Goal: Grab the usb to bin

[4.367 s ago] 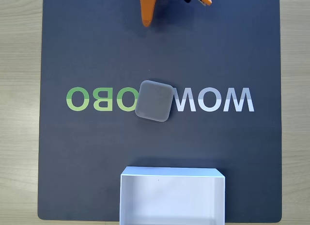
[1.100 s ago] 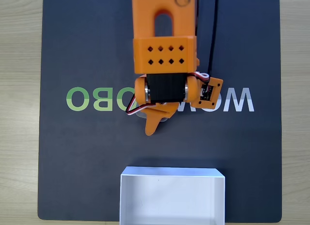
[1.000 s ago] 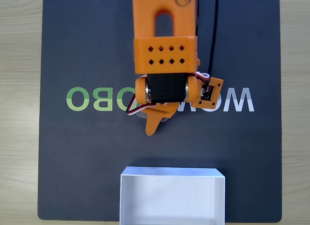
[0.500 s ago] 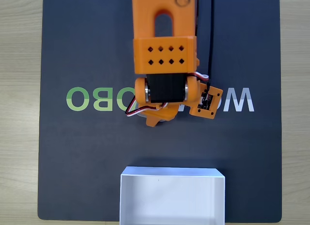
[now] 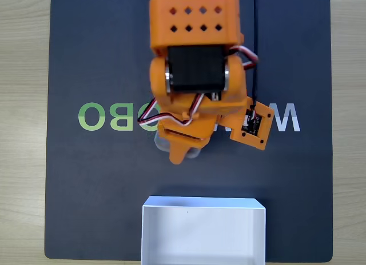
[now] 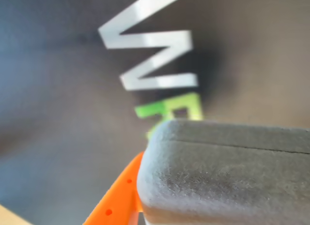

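Usb (image 6: pixel 227 171), clamped between orange jaws

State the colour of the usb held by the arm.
Matte grey; the usb shows best in the wrist view.

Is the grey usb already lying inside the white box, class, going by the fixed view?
No: the white box holds nothing, and the grey usb peeks out under the orange gripper farther up the mat.

mirrored "OBO" in green on dark mat (image 5: pixel 86 191), perhaps a white "W"
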